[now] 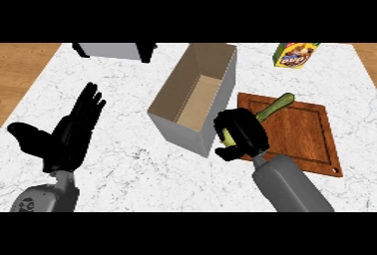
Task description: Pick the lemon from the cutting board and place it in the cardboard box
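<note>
the carry step seems to be in hand: the right hand [243,130] is curling round the lemon [229,138], only a yellow-green sliver of it showing between the fingers. it is hovering just right of the cardboard box [179,130], by the box's near corner, over the left edge of the cutting board [303,135]. whether the lemon is riding clear of the board i cannot tell. the next move is likely calling for a rise above the box's rim, a shift left over the opening, then a release. the right forearm is slanting in from below, back of the hand facing up. the left hand [70,132] is resting open, fingers straight, well left of the box over the bench [132,169].
</note>
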`<state>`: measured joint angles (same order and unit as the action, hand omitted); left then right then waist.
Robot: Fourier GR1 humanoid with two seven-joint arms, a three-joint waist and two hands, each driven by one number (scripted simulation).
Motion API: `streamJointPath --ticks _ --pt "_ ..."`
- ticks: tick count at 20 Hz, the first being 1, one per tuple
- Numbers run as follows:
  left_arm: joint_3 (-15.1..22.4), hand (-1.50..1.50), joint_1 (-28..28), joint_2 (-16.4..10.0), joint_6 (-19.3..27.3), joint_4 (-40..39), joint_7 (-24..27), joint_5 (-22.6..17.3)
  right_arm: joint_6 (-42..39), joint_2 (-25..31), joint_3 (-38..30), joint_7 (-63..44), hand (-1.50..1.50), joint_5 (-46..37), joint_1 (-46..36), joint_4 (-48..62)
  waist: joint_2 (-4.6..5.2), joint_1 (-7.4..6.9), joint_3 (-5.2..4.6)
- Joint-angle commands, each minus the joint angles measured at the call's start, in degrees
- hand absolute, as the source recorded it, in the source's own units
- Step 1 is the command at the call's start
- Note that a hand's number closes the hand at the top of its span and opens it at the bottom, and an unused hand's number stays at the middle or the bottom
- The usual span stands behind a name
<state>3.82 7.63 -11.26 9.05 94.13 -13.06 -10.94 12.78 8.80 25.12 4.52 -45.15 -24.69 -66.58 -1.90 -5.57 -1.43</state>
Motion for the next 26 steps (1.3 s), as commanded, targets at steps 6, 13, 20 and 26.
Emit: streamJointPath --ticks 6,13,20,26 --pt "-0.9 0.0 -0.3 -0.1 0.3 -1.4 0.3 -0.1 8.8 -8.7 2.7 -33.1 1.5 -9.1 -11.7 -5.2 -0.52 1.54 0.64" --pt "-0.4 0.0 1.6 0.7 1.3 -2.0 0.2 0.8 6.7 -8.8 6.1 -61.8 1.5 -16.8 -25.2 -5.9 0.26 1.59 0.92" --pt "-1.0 0.0 2.6 0.6 0.4 -3.2 1.1 0.5 -0.2 -8.8 12.8 -86.5 1.5 -16.3 -37.3 -5.1 1.49 1.33 1.17" --pt "-1.3 0.0 1.7 1.6 2.4 -0.8 0.6 0.8 -3.9 -8.8 12.1 -87.6 1.5 -20.9 -39.6 1.5 1.67 3.32 1.33"
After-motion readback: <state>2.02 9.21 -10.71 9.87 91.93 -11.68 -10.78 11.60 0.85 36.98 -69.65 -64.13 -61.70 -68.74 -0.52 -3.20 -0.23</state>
